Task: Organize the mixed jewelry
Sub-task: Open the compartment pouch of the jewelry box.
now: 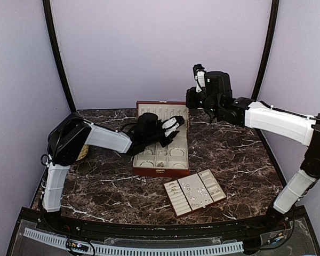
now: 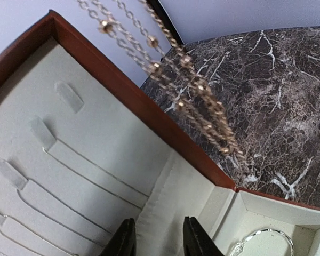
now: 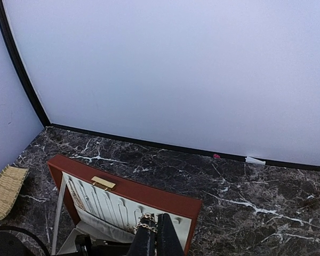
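Well, the gold chain (image 2: 200, 88) hangs — pinched between the right fingers (image 3: 167, 240).

The left gripper (image 2: 159, 240) shows only its two dark fingertips (image 2: 125, 240), standing apart with nothing between them, just above the cream lining (image 2: 101, 133) of the red-brown wooden box (image 2: 122, 93). Left of the fingers and beyond them, thin silvery chains (image 2: 90, 178) lie in rows on that lining. Ahead and above, a beaded gold chain (image 2: 156, 66) hangs in strands across the box rim and the marble table (image 2: 277, 106). Just right of the fingertips, a silvery hoop (image 2: 266, 231) sits in a lined compartment.
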`<control>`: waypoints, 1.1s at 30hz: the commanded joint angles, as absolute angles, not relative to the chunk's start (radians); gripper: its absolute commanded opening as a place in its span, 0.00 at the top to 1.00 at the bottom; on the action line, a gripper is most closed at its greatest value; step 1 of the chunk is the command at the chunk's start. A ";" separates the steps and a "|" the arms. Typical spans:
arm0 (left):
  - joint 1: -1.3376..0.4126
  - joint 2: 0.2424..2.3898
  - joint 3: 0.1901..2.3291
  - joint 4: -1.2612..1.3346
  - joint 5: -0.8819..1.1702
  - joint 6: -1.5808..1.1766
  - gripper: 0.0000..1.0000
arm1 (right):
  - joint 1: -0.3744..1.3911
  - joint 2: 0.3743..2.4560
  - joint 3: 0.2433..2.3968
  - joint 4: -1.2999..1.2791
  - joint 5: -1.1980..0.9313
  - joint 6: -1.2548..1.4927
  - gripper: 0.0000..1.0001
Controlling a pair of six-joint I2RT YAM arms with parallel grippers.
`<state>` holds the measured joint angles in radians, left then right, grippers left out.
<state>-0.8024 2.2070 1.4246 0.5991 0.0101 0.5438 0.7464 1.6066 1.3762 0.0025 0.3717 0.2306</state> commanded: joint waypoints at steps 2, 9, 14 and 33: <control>-0.800 2.176 1.473 0.647 0.014 0.595 0.66 | 0.736 1.601 1.383 0.044 0.384 0.255 1.00; -0.800 2.223 1.501 0.630 0.012 0.621 0.68 | 0.731 1.588 1.359 0.049 0.377 0.271 1.00; -0.799 2.249 1.502 0.616 -0.004 0.628 0.70 | 0.728 1.580 1.347 0.056 0.371 0.276 1.00; -0.798 2.280 1.481 0.667 -0.100 0.634 0.90 | 0.726 1.616 1.382 0.094 0.350 0.267 1.00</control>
<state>-0.8024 2.2745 1.4841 0.6430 -0.0692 0.6353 0.7311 1.6066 1.3537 0.0311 0.3584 0.2672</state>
